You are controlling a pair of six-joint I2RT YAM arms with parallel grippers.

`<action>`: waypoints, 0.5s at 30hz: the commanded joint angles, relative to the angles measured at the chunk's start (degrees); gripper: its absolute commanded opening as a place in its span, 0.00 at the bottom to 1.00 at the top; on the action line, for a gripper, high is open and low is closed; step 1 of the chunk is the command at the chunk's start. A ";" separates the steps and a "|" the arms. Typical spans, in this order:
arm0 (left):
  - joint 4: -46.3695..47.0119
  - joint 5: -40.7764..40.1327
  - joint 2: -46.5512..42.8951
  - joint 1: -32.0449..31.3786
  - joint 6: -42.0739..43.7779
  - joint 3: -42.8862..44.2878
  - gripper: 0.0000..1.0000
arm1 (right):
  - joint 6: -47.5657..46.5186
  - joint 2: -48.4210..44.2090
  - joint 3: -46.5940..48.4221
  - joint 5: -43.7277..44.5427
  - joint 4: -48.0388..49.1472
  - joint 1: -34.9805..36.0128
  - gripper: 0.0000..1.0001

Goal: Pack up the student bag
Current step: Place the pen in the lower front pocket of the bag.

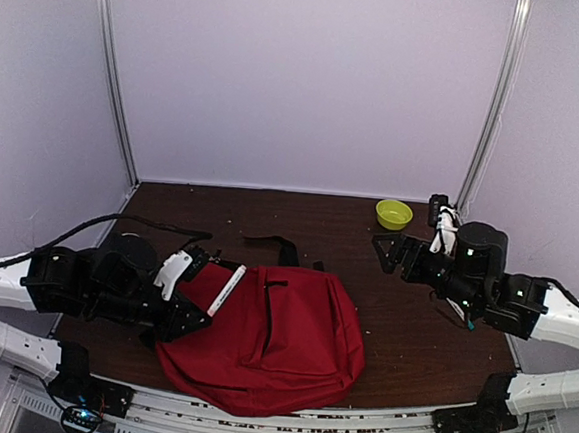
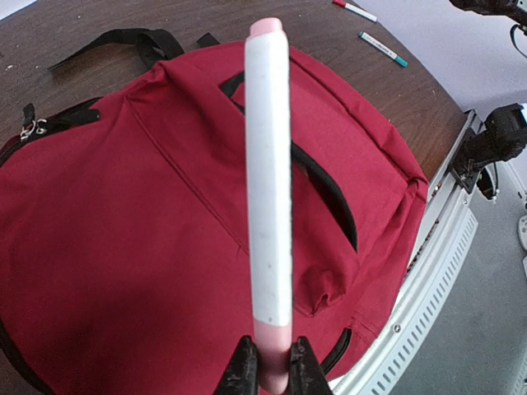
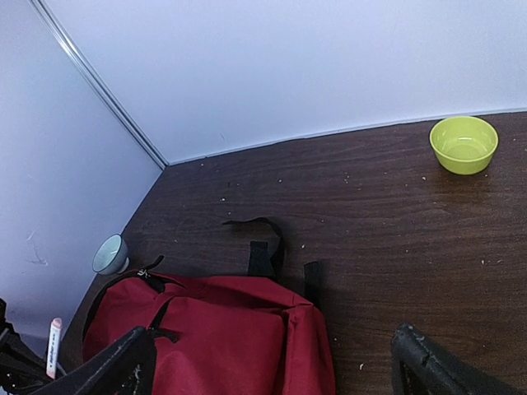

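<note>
Judged barely begun, with the student bag [image 1: 279, 346] flat at the bench's [image 1: 411, 326] near edge, front pocket [image 2: 329, 197] gaping, left gripper [image 2: 270, 370] clamped on a pink-and-white marker [image 2: 268, 164] above it, right gripper [image 1: 389, 252] wide apart and empty, two loose markers [image 2: 381, 48] waiting beyond it.

Left wrist view: the student bag [image 2: 148, 247] runs off frame at 9 and 6 o'clock. Of the left gripper [image 2: 272, 368] I see only two fingertips at 6 o'clock, where the pink end of the white pen [image 2: 268, 181] is cut off. The red-capped marker [image 2: 354, 10] at 1 o'clock is clipped by the top edge.
Right wrist view: the right gripper [image 3: 272, 336] shows only as finger stubs at 5 and 7 o'clock.
Top view: the left arm [image 1: 114, 283] covers the bag's 9 o'clock edge.
</note>
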 commanded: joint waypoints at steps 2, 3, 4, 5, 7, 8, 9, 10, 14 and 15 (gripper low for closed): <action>-3.06 0.49 -4.63 -0.52 -2.40 -2.94 0.00 | 2.00 0.75 -0.57 -1.26 0.61 -1.04 1.00; -3.08 0.84 -5.14 -0.50 -2.73 -3.43 0.00 | 2.02 0.92 -0.58 -1.42 0.61 -1.19 1.00; -3.10 0.94 -5.77 -0.52 -3.27 -3.94 0.00 | 2.11 1.10 -0.52 -1.74 0.63 -1.30 1.00; -3.02 0.91 -6.06 -0.60 -3.91 -4.36 0.00 | 2.11 1.33 -0.44 -1.99 0.60 -1.42 1.00; -3.09 1.14 -6.18 -0.60 -4.66 -4.95 0.00 | 2.14 1.76 -0.20 -2.59 0.61 -1.46 1.00; -3.10 1.39 -5.99 -0.61 -4.80 -5.08 0.00 | 2.22 2.11 -0.01 -2.92 0.49 -1.56 1.00; -3.05 1.46 -5.91 -0.61 -4.94 -5.25 0.00 | 2.23 2.49 0.19 -3.13 0.29 -1.54 1.00; -2.99 1.52 -5.67 -0.61 -5.13 -5.33 0.00 | 2.23 2.81 0.33 -3.35 0.18 -1.52 1.00; -2.80 1.80 -4.36 -0.78 -5.22 -5.64 0.00 | 2.23 3.16 0.55 -3.82 0.21 -1.62 1.00; -2.57 1.96 -3.81 -0.78 -5.04 -5.60 0.00 | 2.25 3.16 0.52 -3.85 0.17 -1.64 1.00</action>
